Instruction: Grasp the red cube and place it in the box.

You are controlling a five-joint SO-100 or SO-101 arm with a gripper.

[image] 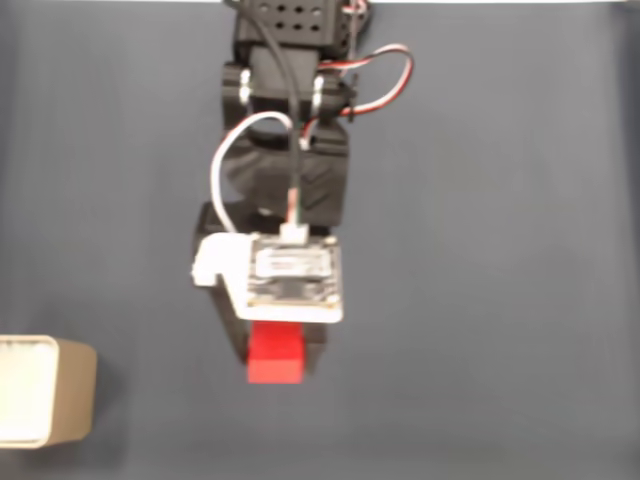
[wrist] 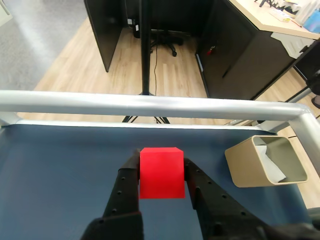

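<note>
The red cube [wrist: 161, 172] sits between my gripper's [wrist: 161, 161] two black fingers [wrist: 125, 185], which press on its left and right faces. In the fixed view the cube [image: 275, 357] pokes out below the wrist camera board, with the gripper [image: 277, 350] closed on it near the middle of the dark mat. Whether the cube rests on the mat or hangs just above it I cannot tell. The beige box [image: 72, 395] with a white inside stands at the lower left edge of the fixed view. In the wrist view the box [wrist: 242, 167] is to the right of the cube and apart from it.
A silver metal rail [wrist: 150, 105] runs along the table's far edge in the wrist view, bending down at the right beside the box. The dark blue mat [image: 500, 250] covers the table around the arm. White and red cables [image: 385, 75] loop off the arm.
</note>
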